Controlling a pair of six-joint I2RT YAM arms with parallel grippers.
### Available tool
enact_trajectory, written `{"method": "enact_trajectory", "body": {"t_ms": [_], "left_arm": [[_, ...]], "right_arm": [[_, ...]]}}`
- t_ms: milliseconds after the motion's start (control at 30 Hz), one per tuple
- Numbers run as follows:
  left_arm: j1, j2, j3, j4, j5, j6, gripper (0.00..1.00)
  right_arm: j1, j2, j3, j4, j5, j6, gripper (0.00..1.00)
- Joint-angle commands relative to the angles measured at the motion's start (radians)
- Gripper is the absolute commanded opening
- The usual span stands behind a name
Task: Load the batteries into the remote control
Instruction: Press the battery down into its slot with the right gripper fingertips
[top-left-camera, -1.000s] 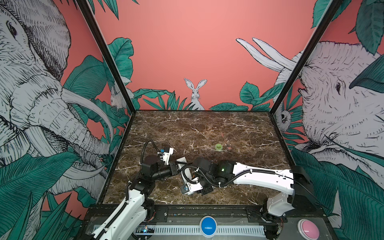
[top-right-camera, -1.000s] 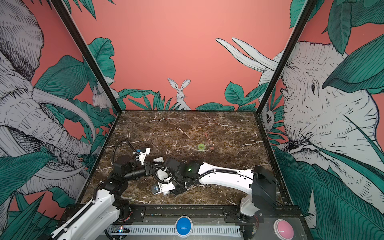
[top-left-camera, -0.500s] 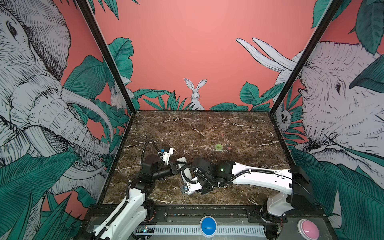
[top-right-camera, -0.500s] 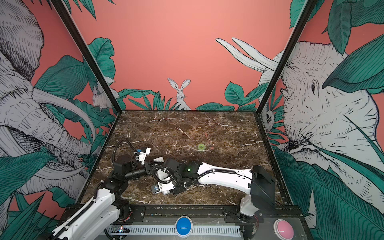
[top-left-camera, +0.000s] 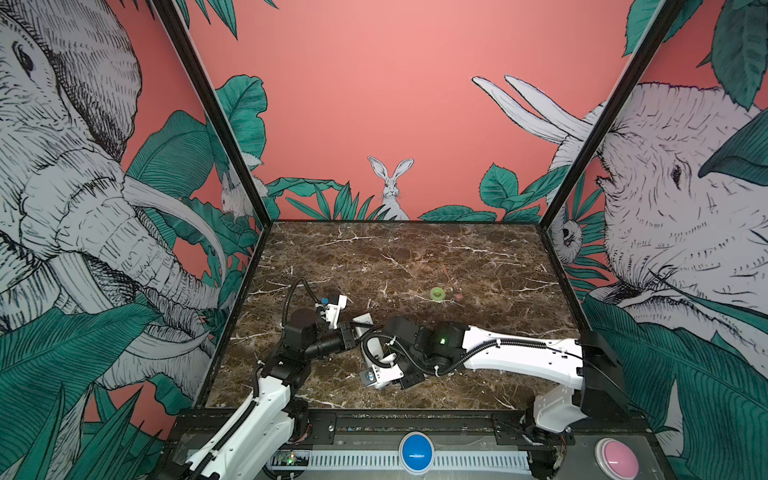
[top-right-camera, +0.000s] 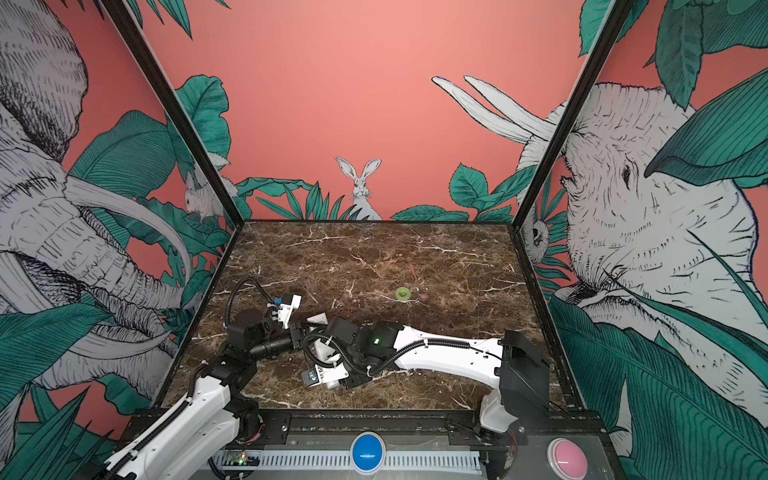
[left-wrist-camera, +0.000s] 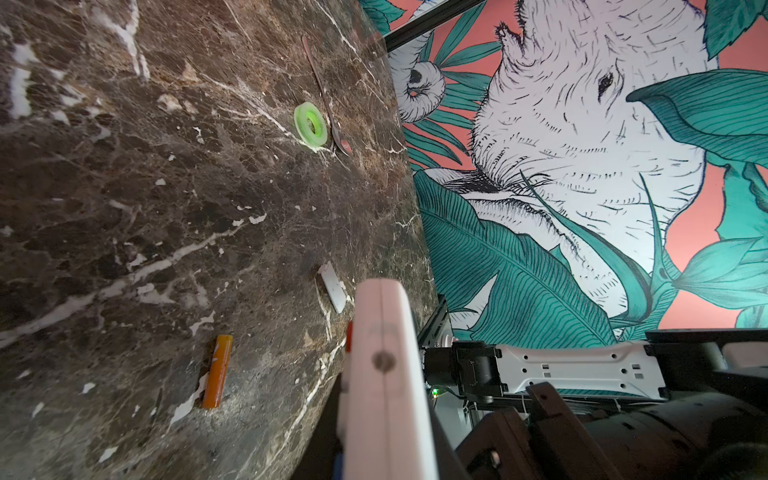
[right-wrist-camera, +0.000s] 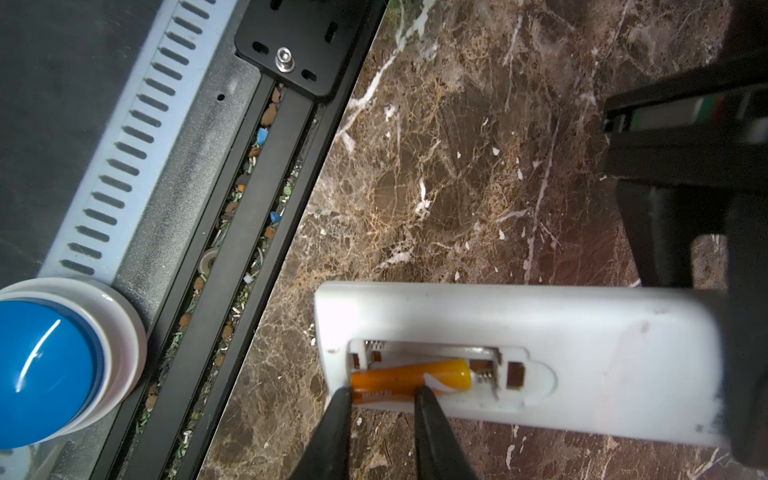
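Top views, both: next to nothing has moved over the last second. Both arms stay bunched at the front-left of the dark brown marble surface (top-left-camera: 415, 257), and the right arm's wrist covers the work. I read that as fine seating, not transport. The left gripper (top-left-camera: 352, 332) points into that huddle. Well apart, mid-surface, sit a green translucent ring-shaped roll (top-left-camera: 437, 294) and a slim spoon-like utensil (top-left-camera: 457, 296) just beside it. Neither is in the way. A round blue button (top-left-camera: 416, 451) sits on the front rail.

Left wrist: the left gripper is clamped tight on the long slim white plastic remote control (left-wrist-camera: 382, 374), seen edge-on. The second orange cylindrical battery (left-wrist-camera: 217, 372) lies loose on the surface near the remote, untouched. A small flat white piece (left-wrist-camera: 332, 286), probably the bay cover, lies beside the remote's tip.

Right wrist: the remote's plain back faces the camera, and its open battery bay (right-wrist-camera: 515, 374) shows. The first orange cylindrical battery (right-wrist-camera: 444, 374) lies in one slot, its end by the spring. The other slot is empty. The right gripper (right-wrist-camera: 382, 399) has its jaws a narrow gap apart. Its fingertips (right-wrist-camera: 338, 405) touch the battery's side, seemingly pressing rather than clamping, though this angle is poor. One cell is about seated and one is left. To fetch the loose one, the right arm must back out around the left arm.
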Motion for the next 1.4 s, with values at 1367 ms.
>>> {"method": "enact_trajectory", "body": {"t_ms": [1367], "left_arm": [[0.004, 0.007, -0.005, 0.160, 0.062, -0.079, 0.00]], "right_arm": [[0.013, 0.068, 0.017, 0.119, 0.131, 0.034, 0.17]]}}
